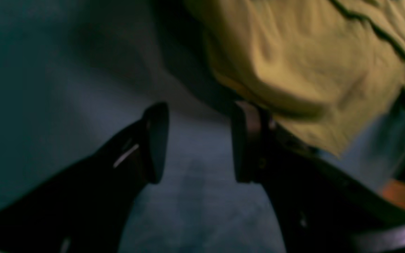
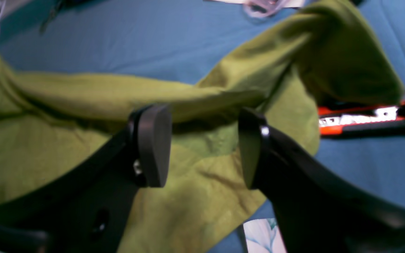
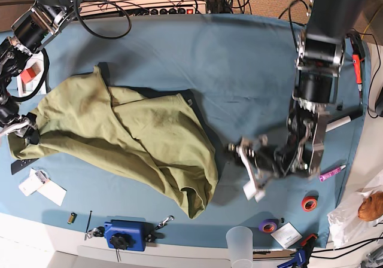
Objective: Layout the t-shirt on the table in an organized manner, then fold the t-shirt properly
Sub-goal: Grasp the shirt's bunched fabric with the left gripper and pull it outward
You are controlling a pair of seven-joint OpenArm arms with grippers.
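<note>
Base view showed the t-shirt (image 3: 131, 139) lying crumpled on the left half of the table (image 3: 239, 70), with one part folded over the other and its lower corner hanging toward the near edge. It was not yet spread flat, so I judged that the laying-out step was not finished.

My left gripper (image 3: 246, 167) stood low over the bare blue cloth, just beside the right border of the shirt. In the left wrist view my left gripper (image 1: 197, 142) had its two pads wide apart with only table cloth between them, and the shirt (image 1: 311, 66) was close behind the far pad. I could not tell whether that pad touched the fabric, because the picture was blurred. I think I was placed there in order to take this border and pull it outward.

My right gripper (image 3: 24, 130) was at the opposite end of the shirt, near the left edge of the table. In the right wrist view my right gripper (image 2: 202, 147) was also spread wide, with a raised fold of the shirt (image 2: 83, 147) behind the gap but nothing pinched. With one arm at each end, a pull from both sides seemed the sensible way to stretch the shirt.

Small tools lay along the near edge, among them a blue box (image 3: 125, 235), so the fabric could catch on them if it was dragged that way.
</note>
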